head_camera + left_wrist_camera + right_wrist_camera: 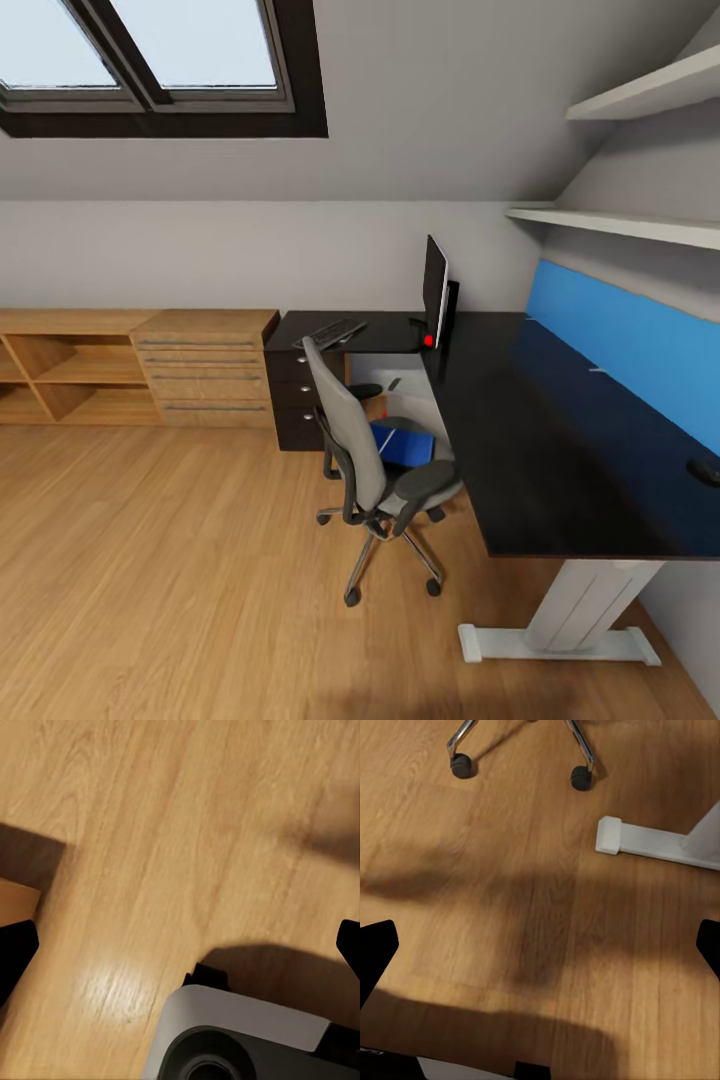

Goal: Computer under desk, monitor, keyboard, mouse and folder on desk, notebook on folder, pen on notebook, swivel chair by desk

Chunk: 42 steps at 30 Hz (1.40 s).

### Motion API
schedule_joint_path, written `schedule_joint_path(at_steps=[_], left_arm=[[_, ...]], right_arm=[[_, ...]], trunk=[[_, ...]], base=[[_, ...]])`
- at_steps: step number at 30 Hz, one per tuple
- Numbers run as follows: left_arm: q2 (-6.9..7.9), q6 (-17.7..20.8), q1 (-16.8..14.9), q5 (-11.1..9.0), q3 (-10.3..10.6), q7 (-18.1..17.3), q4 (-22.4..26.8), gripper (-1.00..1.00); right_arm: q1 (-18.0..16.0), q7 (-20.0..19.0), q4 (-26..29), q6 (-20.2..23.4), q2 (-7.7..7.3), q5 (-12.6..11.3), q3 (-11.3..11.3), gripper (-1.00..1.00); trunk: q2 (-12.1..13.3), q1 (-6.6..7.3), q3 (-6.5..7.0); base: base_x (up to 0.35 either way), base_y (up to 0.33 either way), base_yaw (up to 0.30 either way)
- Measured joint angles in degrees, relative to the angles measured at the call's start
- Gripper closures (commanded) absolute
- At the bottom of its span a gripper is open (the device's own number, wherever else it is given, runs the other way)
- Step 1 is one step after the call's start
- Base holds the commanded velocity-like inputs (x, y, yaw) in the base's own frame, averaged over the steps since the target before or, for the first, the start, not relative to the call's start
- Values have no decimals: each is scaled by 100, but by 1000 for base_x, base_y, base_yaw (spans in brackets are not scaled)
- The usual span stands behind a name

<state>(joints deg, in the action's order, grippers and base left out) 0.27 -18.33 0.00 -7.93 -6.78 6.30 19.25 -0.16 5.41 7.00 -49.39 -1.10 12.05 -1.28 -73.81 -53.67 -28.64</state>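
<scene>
Black fingertips of both end effectors stand spread wide, empty, above wooden floor.

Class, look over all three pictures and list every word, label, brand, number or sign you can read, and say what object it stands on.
There is no readable text in any of the views.
The monitor shows a red dot at its lower corner, not a letter or number.
The keyboard keys are too small to read.
The blue folder on the swivel chair shows no label.
The desk bears no markings.
</scene>
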Motion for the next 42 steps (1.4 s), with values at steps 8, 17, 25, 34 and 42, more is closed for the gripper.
schedule_joint_path(at_steps=[8,17,25,34,42], left_arm=[[-31,2,0,-8,12,4,45,-100],[-8,-7,0,24,-18,-18,50,-100],[-2,-9,0,34,-13,-16,47,-100],[-2,-8,0,38,-10,-17,42,-100],[-6,-8,0,43,-10,-18,41,-100]], right_arm=[[0,-1,0,1,-3,-1,0,-100],[0,0,-4,5,5,0,0,-100],[0,-1,-4,8,4,2,0,-100],[0,0,-2,7,2,1,0,-100],[0,0,-3,6,5,0,0,-100]], trunk=[[-242,-133,-108],[-242,-133,-108],[-242,-131,-108],[-242,-131,-109],[-242,-132,-108]], base=[[0,0,-144],[0,0,-21],[70,104,-2],[165,209,0],[42,50,0]])
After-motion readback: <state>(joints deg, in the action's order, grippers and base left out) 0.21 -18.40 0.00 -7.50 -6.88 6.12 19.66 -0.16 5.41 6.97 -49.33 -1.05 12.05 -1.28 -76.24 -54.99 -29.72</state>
